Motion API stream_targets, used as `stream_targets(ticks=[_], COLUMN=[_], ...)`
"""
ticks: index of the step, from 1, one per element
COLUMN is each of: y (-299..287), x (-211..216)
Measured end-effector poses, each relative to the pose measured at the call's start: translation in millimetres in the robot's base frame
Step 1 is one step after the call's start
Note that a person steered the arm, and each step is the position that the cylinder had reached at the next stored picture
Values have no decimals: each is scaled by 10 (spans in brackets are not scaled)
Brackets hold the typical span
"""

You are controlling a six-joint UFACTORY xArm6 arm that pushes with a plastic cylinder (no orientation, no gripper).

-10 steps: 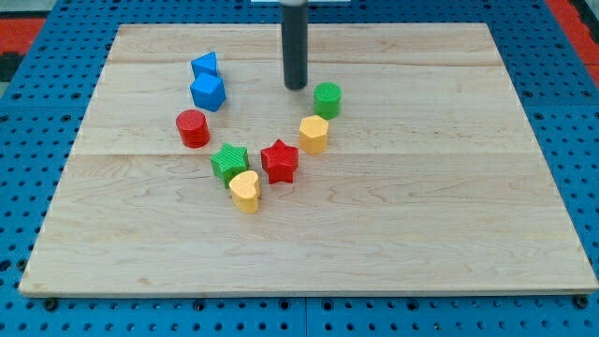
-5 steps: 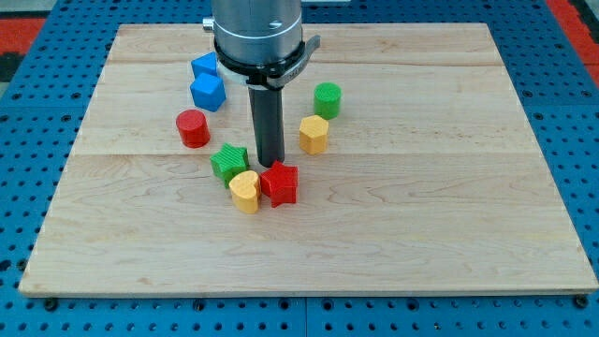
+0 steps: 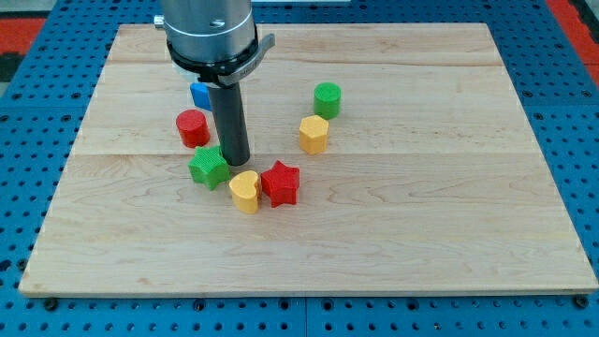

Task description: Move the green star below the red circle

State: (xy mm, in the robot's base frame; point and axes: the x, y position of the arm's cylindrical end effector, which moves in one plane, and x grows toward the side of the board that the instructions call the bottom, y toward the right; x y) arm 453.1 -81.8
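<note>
Blue pegboard frames the pale wooden table [image 3: 449, 234] you are working on, and the arm comes down from the view's top left. Your end effector is a bare rod with no jaws, so it is neither spread nor pinching anything; my tip [image 3: 235, 164] rests on the wood. The green star [image 3: 208, 168] sits just to the view's left of my tip, apparently touching it. The red circle [image 3: 192, 127] lies up and to the left of my tip, near the star but apart from it. Below my tip, close by, is the yellow heart [image 3: 245, 191], with the red star [image 3: 281, 183] beside it to the lower right. A blue block [image 3: 199, 94] shows partly behind the rod, its shape unclear. To the right, well apart, stand the yellow block [image 3: 314, 134] and the green cylinder [image 3: 327, 99].

The star looks close to its goal already, only slightly right of the spot under the circle. Watch for these risks:

- Push left too hard and the star may overshoot past the circle.
- Its points could make it spin off my tip rather than slide straight.
- Angle upward and you may drive it into the circle and shift your reference.
- Drift downward and my tip may knock the heart.
</note>
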Motion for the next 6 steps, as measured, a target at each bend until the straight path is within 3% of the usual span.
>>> stream_targets(ticks=[1,2,4,5,6], y=[-169,451,558,1341,1821], x=[-42,-246,-113,-69,638])
